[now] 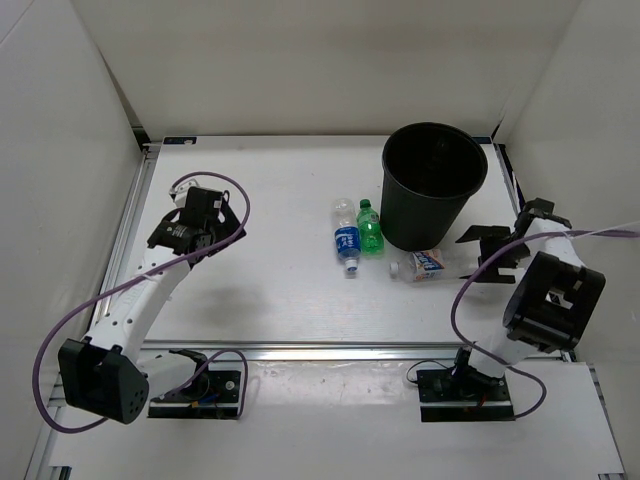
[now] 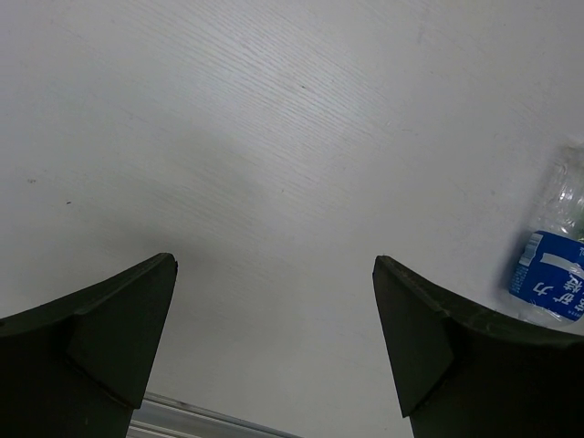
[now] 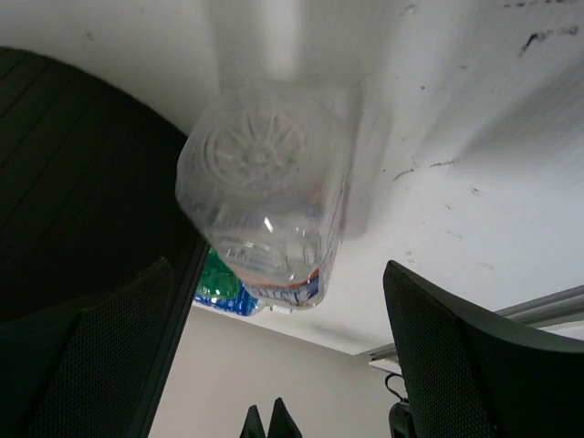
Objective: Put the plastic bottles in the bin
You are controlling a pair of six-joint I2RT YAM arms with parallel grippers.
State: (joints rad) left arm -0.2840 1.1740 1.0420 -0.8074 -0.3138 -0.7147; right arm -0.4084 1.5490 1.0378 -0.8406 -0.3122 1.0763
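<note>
The black bin [image 1: 432, 185] stands at the back right of the table. A clear bottle with a blue label [image 1: 346, 240] and a green bottle [image 1: 369, 228] lie side by side left of it. A clear bottle with a white-red-blue label [image 1: 425, 264] lies in front of the bin. My right gripper [image 1: 482, 255] is open just right of that bottle; in the right wrist view [image 3: 278, 266] the bottle's base [image 3: 265, 205] sits ahead between the fingers, untouched. My left gripper [image 1: 200, 222] is open and empty over bare table [image 2: 274, 262]. The plain clear bottle is not in view.
White walls enclose the table on three sides. The bin's wall [image 3: 73, 164] fills the left of the right wrist view, close to the left finger. The blue-label bottle [image 2: 552, 265] shows at the right edge of the left wrist view. A metal rail [image 1: 330, 352] runs along the near edge.
</note>
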